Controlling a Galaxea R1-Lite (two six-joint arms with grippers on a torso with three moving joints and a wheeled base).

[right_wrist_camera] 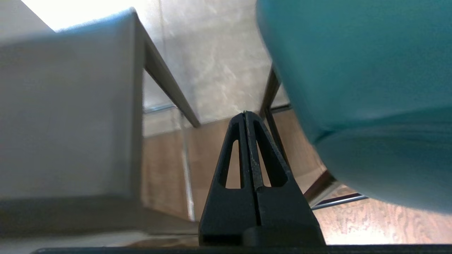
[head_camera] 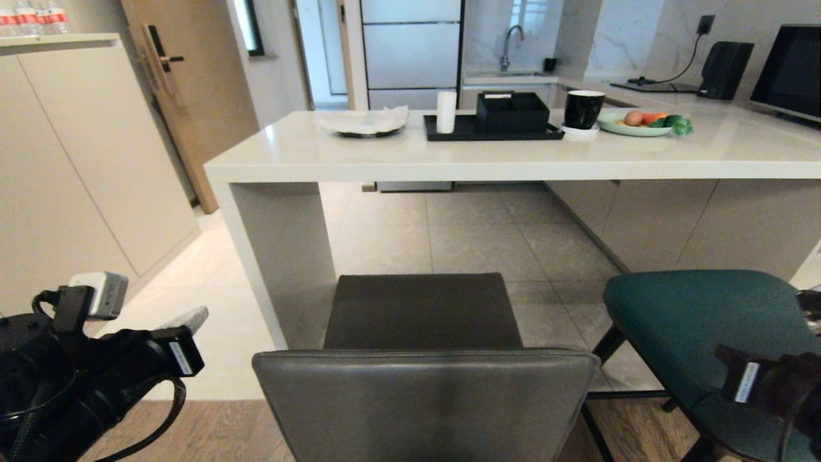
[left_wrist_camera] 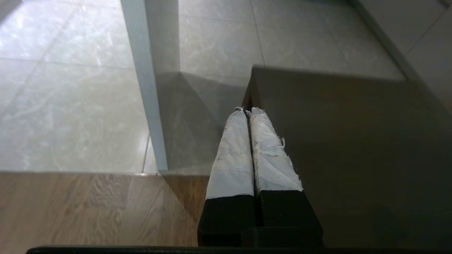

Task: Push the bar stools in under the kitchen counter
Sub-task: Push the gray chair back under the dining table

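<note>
Although we face the tabletop (head_camera: pixel 513 160), the grey stool (head_camera: pixel 423 359) at 6 o'clock and teal stool (head_camera: pixel 699 321) at 4 remain unpushed; left gripper (left_wrist_camera: pixel 249 110) and right gripper (right_wrist_camera: pixel 245 113) have jaws closed, empty.

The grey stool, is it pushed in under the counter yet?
Not yet. The grey stool stands out on the floor before the counter; only its seat's front edge reaches near the slab, with open floor beneath the counter beyond it.

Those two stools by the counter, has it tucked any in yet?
Not yet. The grey stool and the teal stool both stand outside the counter. The left gripper and right gripper are shut, beside the stools, touching neither. Both pushes remain.
</note>
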